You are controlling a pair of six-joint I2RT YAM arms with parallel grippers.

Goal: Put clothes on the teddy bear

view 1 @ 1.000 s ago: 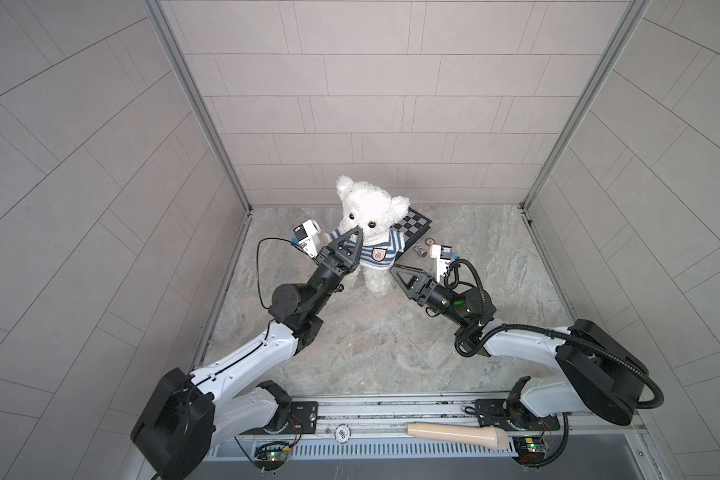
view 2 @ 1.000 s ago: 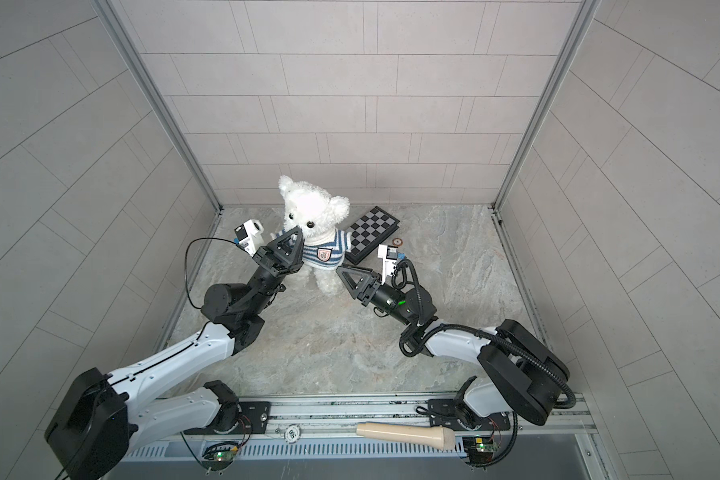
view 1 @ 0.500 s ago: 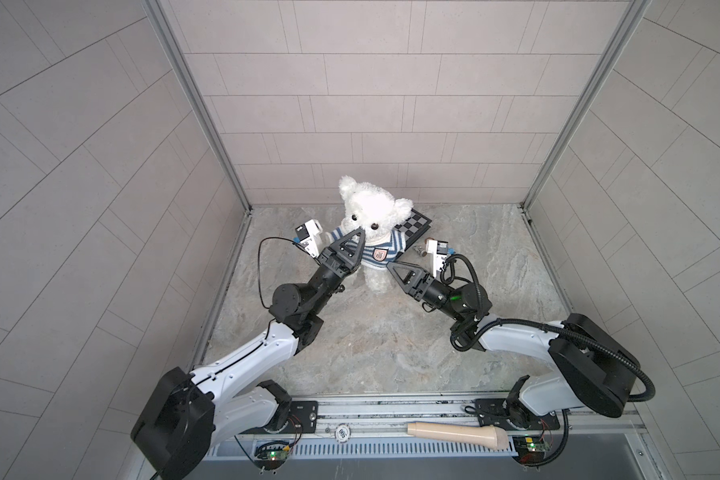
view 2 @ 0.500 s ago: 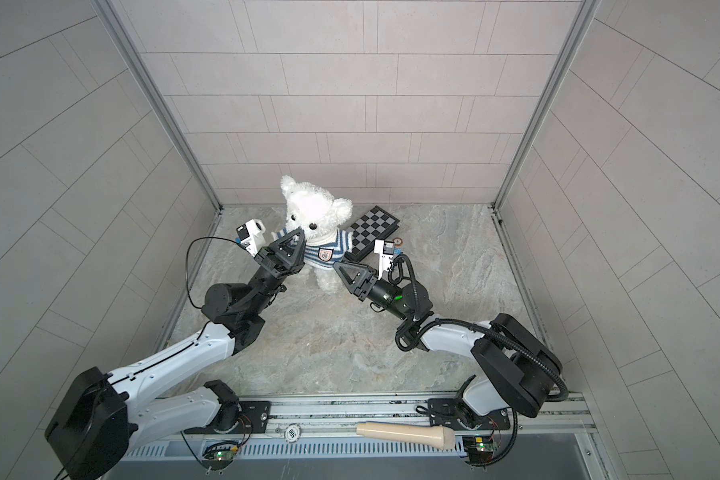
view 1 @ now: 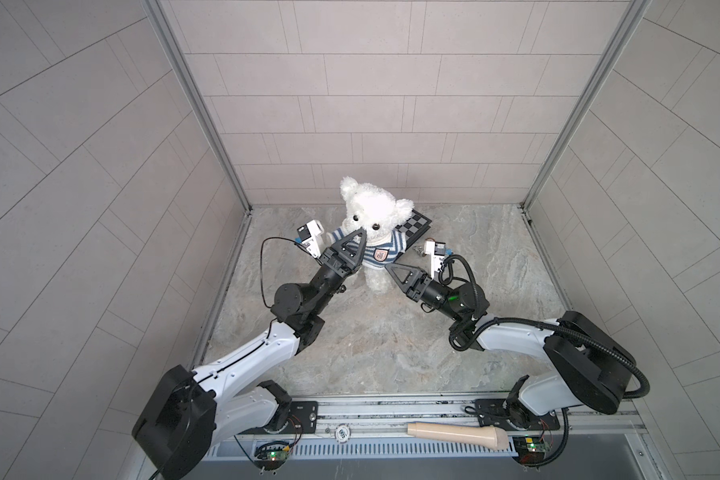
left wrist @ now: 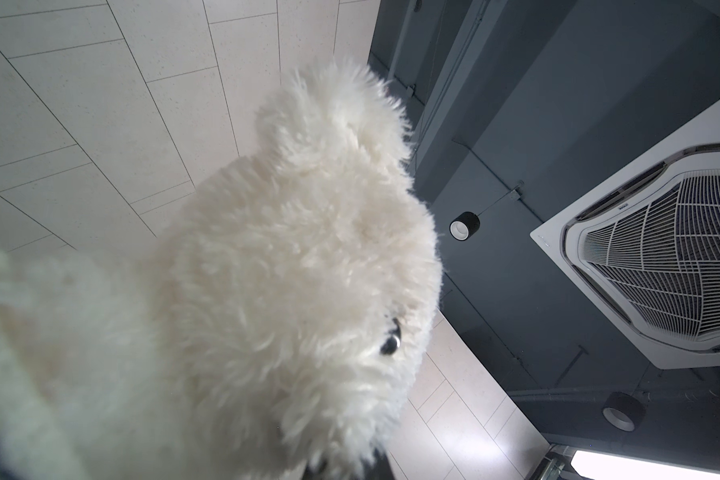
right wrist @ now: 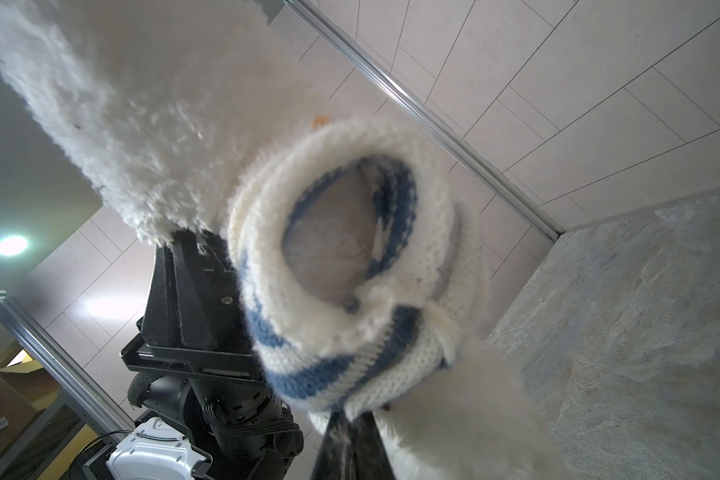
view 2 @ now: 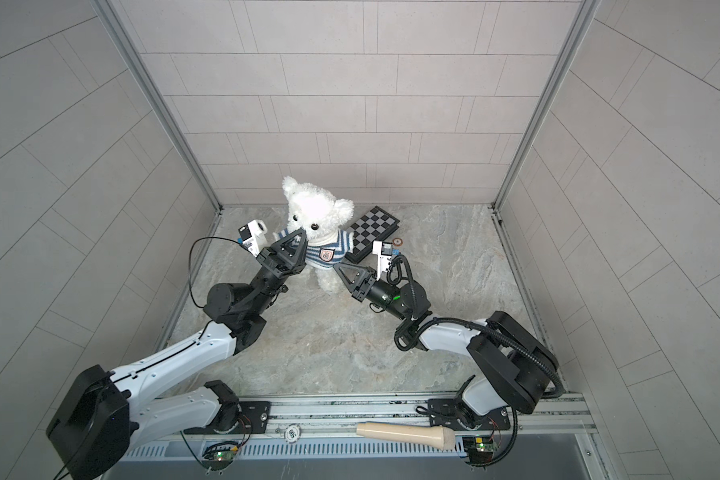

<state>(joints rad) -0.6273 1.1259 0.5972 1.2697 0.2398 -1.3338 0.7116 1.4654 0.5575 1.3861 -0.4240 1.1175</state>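
**Bimanual cell, top and wrist views.** The teddy bear [view 1: 376, 210] stands upright at the back of the marbled floor [view 1: 391, 340], near the rear wall. It wears a blue-and-white striped sweater [view 1: 385, 245] with a crest badge. A chessboard [view 1: 417, 223] lies just behind it, and in both top views the bear's head and shoulder cover part of it.

The left gripper [view 1: 361, 233], jaws together, sits at the collar below the chin. Its tips overlap the muzzle, and fur hides what they pinch, if anything. The right gripper [view 1: 388, 266], jaws likewise together, meets the sweater's lower edge on the chessboard side. Whether knit lies between its tips cannot be made out.

In the right wrist view a sleeve opening [right wrist: 329, 249] gapes close to the lens, with pale fur dim inside. Two dark fingers [right wrist: 344, 440] there are blurred and cut off by the frame edge. The left wrist view shows only the bear's head [left wrist: 287, 270] and one eye, with the gripper's dark tips just showing at the bottom edge. One leg shows between the grippers, and the left gripper masks the other.
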